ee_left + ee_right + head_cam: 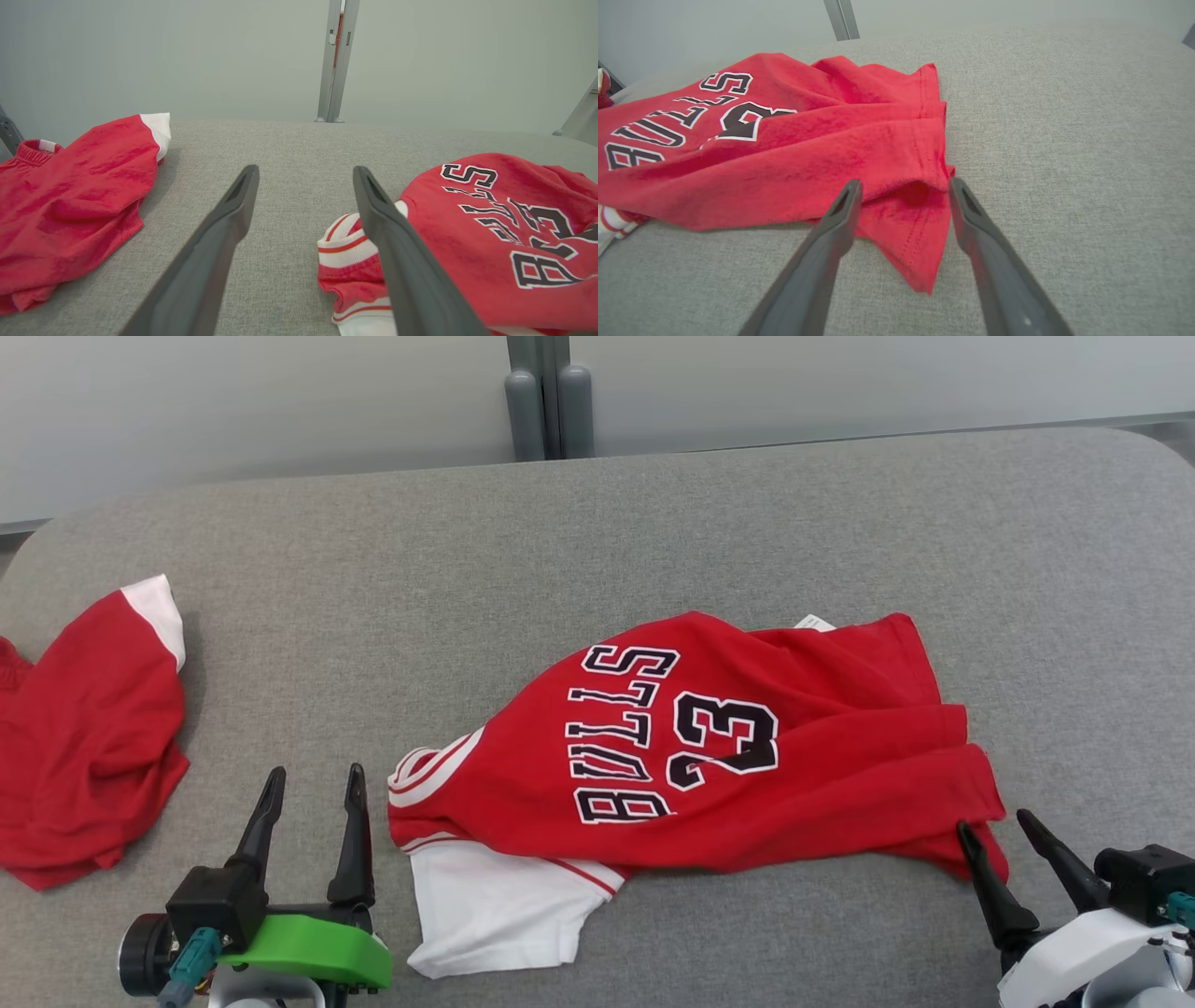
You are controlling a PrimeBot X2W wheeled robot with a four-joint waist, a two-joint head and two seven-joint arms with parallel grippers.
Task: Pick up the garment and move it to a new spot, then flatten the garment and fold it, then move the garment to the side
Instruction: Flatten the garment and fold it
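The red jersey (747, 747) lies crumpled mid-table (653, 523). Its right hem corner sits between the spread fingers of the released right pincer (994, 821). The left pincer (316, 782), also released, stands just beside the striped trim. Another red garment (84, 728) lies at the left edge. A wide stretch of table runs from the jersey to the far edge.

- The red jersey (709, 747) was soft, matt knit cloth with a faintly fuzzy nap.
- The bench (653, 541) wore coarse, matt grey woven fabric.
- My fingers (219, 242) were dark, smooth, matt plastic.
- The green housing (308, 947) looked like smooth, slightly shiny plastic.
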